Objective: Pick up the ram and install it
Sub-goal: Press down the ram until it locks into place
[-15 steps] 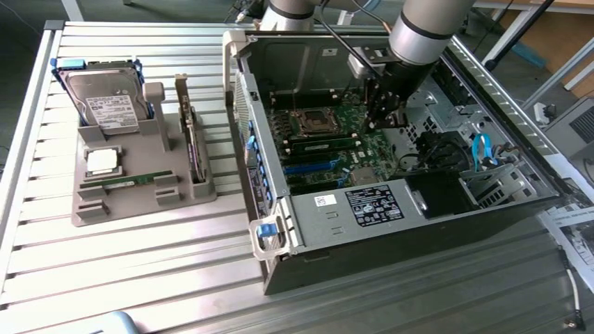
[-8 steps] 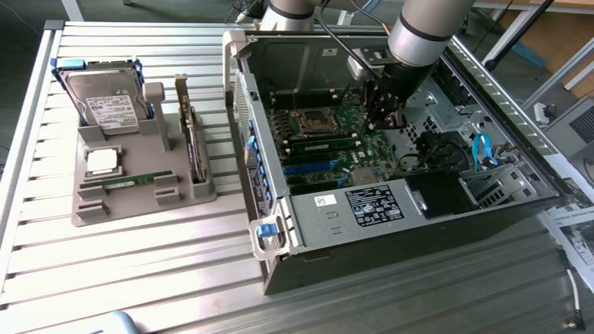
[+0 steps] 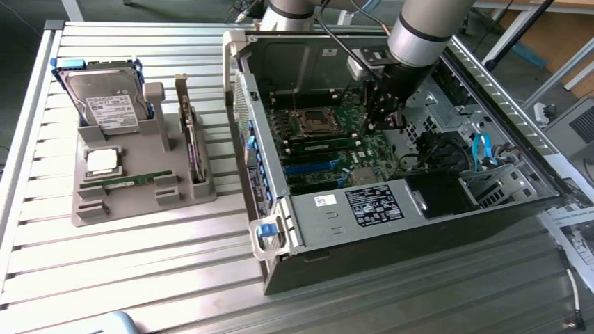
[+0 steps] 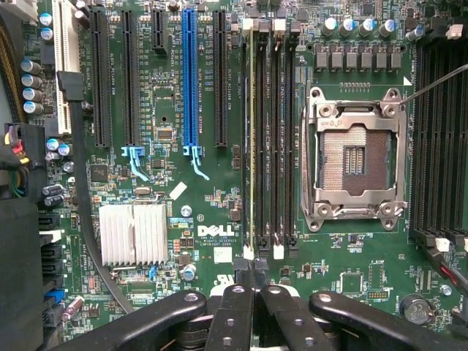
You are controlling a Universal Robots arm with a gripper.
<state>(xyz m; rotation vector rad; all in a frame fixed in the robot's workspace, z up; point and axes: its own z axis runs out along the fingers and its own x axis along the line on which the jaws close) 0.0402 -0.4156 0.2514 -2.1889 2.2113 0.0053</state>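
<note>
Exterior view shows a slatted metal worktop [image 3: 121, 271] with an open computer case [image 3: 390, 229] lying on its side towards the exterior view's right. Its green motherboard [image 3: 343, 149] faces up, with an empty processor socket [image 3: 311, 122] and a black power supply [image 3: 441, 195] at the near end. The robot arm [image 3: 422, 31] reaches down into the case, and its pincer [image 3: 385, 115] hangs just above the board near the memory slots.

To the exterior view's left, well apart from the case, a grey parts holder [image 3: 139, 184] stands on the worktop. A hard drive [image 3: 116, 101] leans upright in its back compartment, a wider card [image 3: 190, 136] stands on edge along its right side, and a square silver processor chip [image 3: 102, 161] lies flat in the middle. The ram [image 3: 135, 181], a narrow green stick, lies in a front groove of the holder, untouched.

Wrist view looks straight down on the board: the black pincer [image 4: 252, 281] is clenched with its fingertips pressed together and nothing between them, poised at the end of the memory slots [image 4: 270, 139]. One stick [image 4: 251, 139] already sits in a slot. The socket [image 4: 355, 157] lies just beside the slots, and a small finned heatsink [image 4: 133, 234] lies farther off.
</note>
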